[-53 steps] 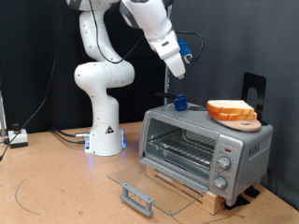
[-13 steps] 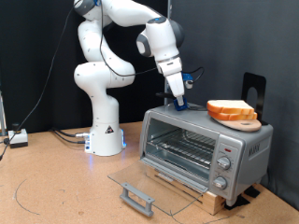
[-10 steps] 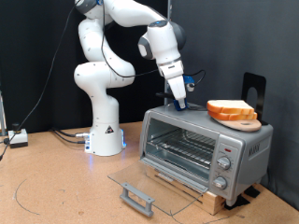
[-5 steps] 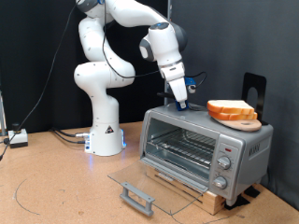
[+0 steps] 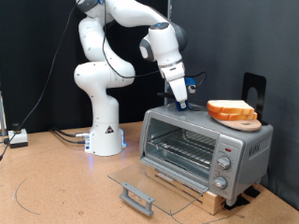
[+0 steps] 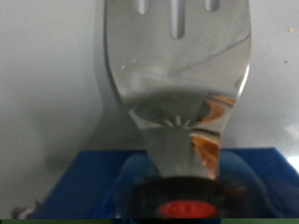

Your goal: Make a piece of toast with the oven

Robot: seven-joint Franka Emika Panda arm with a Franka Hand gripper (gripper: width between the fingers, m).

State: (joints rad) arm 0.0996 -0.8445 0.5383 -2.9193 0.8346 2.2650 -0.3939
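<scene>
Fingers of the gripper (image 5: 179, 101) are down at the silver top of the oven (image 5: 204, 147), at the exterior view's left end of that top. They are lost among the dark and blue parts of the hand, so how far apart they stand cannot be told. The wrist view is filled by a shiny metal spatula (image 6: 177, 89). Its slotted blade runs away from the camera over a pale surface. Its neck goes into a black handle (image 6: 93, 182) close to the lens. Neither finger shows there, but the hand grips this tool.

Going across the exterior view from its left: the white arm's base (image 5: 105, 131) stands on the brown table (image 5: 56, 182), with cables trailing away from it. Next comes the oven on a slatted wooden base (image 5: 187, 187). Its glass door (image 5: 145, 184) is dropped flat open in front, the grey bar handle (image 5: 138, 198) nearest the camera, and the wire rack (image 5: 177, 149) inside is bare. On the oven's top toward the right lie two stacked slices of bread (image 5: 229, 109), resting on a round wooden board (image 5: 243, 122), well apart from the gripper. Knobs (image 5: 222, 168) sit on the right panel.
</scene>
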